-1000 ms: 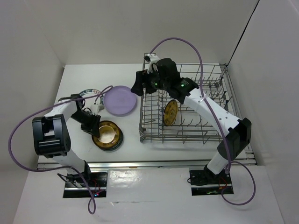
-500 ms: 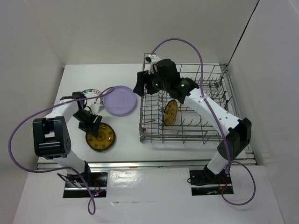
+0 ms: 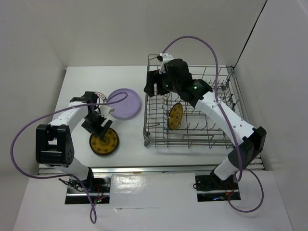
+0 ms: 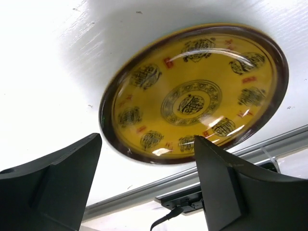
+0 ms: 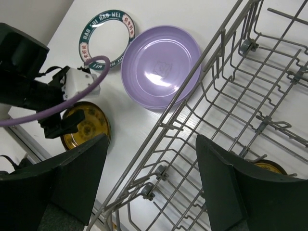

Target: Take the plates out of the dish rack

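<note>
White plate (image 5: pixel 107 37), rim: a dark green band runs round it, with pale capital letters broken up by small red patches. Along the top the letters look like "HAN MEI", but I can't be sure of them. The rest is too small to read.
Flat yellow-gold plate (image 4: pixel 192 91), face: there is one round dark medallion of seal-style characters in the middle and a ring of similar medallions around it. Small red marks sit between them. I can't read any of it.
Upright yellow-gold plate (image 3: pixel 175 116), face: it has dark patterning that is too small to tell whether it is writing.
</note>
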